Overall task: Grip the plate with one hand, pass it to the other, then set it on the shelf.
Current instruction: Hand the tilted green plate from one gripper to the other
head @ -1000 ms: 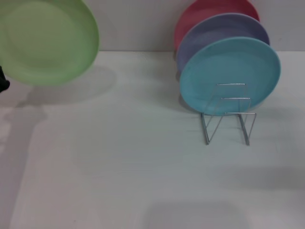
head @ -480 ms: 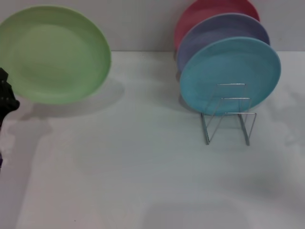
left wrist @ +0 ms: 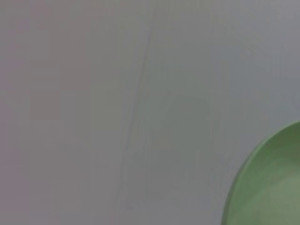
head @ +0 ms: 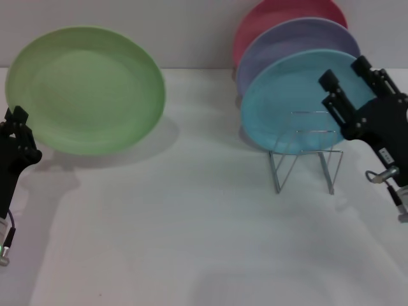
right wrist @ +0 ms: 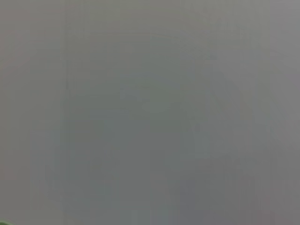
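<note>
White counter (head: 191, 242) runs back to a pale grey wall, and both arms now show in the head view where half a second ago only a sliver of the left one was visible. Since the earlier frames the light green plate (head: 89, 89) has moved rightward and a little lower, and it now stands tilted on edge above the counter's far left, its face turned toward the camera. The left gripper (head: 16, 137) sits at the plate's lower left rim and appears to be clamped on it, though the contact point is hard to make out; a small green light glows low on that wrist. The left wrist view shows only a curved edge of the same plate (left wrist: 267, 187) against blank grey. The right gripper (head: 350, 73) has come into view from the right, hanging in front of the turquoise plate (head: 299, 102) with its two black fingers (head: 331, 86) spread apart and nothing between them. Four plates are in sight: the green one in the air and three standing in a row at the back right, namely the turquoise in front, a lavender plate (head: 287, 41) behind it and a pink plate (head: 274, 16) rearmost. One silver wire shelf (head: 305, 159) stands at the turquoise plate's foot, unmoved.
</note>
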`<state>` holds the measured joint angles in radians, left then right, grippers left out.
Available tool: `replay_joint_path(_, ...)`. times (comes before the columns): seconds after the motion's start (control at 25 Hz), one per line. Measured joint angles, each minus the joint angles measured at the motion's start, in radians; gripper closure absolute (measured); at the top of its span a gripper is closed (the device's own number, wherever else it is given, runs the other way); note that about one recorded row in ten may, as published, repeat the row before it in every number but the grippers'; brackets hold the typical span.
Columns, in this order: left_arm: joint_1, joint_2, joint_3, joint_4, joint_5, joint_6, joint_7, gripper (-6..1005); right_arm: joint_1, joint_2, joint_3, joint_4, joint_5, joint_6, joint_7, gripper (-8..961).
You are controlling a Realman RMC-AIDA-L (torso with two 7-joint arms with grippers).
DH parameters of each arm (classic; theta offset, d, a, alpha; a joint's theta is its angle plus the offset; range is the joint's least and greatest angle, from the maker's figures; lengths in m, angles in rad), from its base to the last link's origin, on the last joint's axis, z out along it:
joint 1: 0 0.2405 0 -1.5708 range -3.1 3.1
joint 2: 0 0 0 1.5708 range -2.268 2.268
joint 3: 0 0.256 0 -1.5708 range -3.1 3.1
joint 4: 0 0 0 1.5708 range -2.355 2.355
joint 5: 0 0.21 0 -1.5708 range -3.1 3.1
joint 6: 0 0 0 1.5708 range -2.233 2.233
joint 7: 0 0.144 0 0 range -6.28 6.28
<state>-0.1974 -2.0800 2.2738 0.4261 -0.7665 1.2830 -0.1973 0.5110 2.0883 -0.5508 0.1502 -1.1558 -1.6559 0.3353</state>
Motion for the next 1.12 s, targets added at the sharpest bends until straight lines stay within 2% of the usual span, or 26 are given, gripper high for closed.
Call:
replay_joint_path(0.4, -0.004, 0.0, 0.075, 0.001, -0.006, 0.019, -0.002, 943, 0.032, 0.004, 0.016, 0.087, -0.074, 0.02, -0.003, 303)
replay_joint_path(0.56, -0.01, 0.0, 0.08, 0.011, -0.017, 0.003, 0.016, 942, 0.033, 0.004, 0.016, 0.104, -0.115, 0.027, -0.027, 303)
replay_joint_path(0.76, -0.009, 0.0, 0.147, 0.06, -0.114, -0.023, 0.112, 941, 0.053, 0.004, 0.019, 0.155, -0.134, 0.056, -0.078, 303)
replay_joint_path(0.88, 0.001, 0.0, 0.242, 0.122, -0.222, -0.027, 0.246, 940, 0.068, 0.004, 0.116, 0.163, -0.218, 0.146, -0.079, 303)
replay_joint_path(0.92, 0.001, 0.0, 0.242, 0.122, -0.222, -0.027, 0.246, 940, 0.068, 0.004, 0.116, 0.163, -0.218, 0.146, -0.079, 302)
replay_joint_path(0.96, 0.001, 0.0, 0.263, 0.136, -0.252, -0.03, 0.284, 940, 0.069, 0.004, 0.185, 0.163, -0.281, 0.196, -0.077, 302)
replay_joint_path(1.12, 0.001, 0.0, 0.324, 0.188, -0.347, -0.036, 0.435, 939, 0.073, 0.004, 0.262, 0.163, -0.366, 0.247, -0.077, 302)
